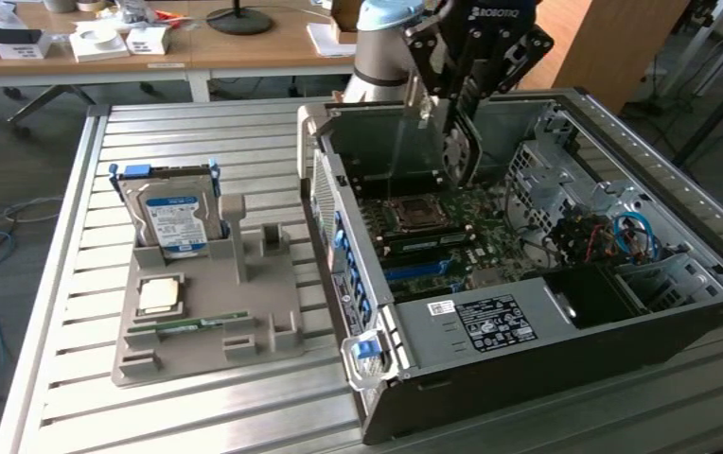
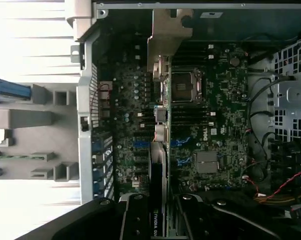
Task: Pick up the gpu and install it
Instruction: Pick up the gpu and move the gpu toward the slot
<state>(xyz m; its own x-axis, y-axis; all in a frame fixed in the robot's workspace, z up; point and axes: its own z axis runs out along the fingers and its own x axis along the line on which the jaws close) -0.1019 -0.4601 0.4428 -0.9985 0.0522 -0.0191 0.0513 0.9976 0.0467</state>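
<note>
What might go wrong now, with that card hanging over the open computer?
The gripper holds the gpu edge-down over the motherboard. If it comes down off its slot, it may strike the CPU socket or parts around it. Its metal bracket sits close to the case wall and might catch there.
</note>
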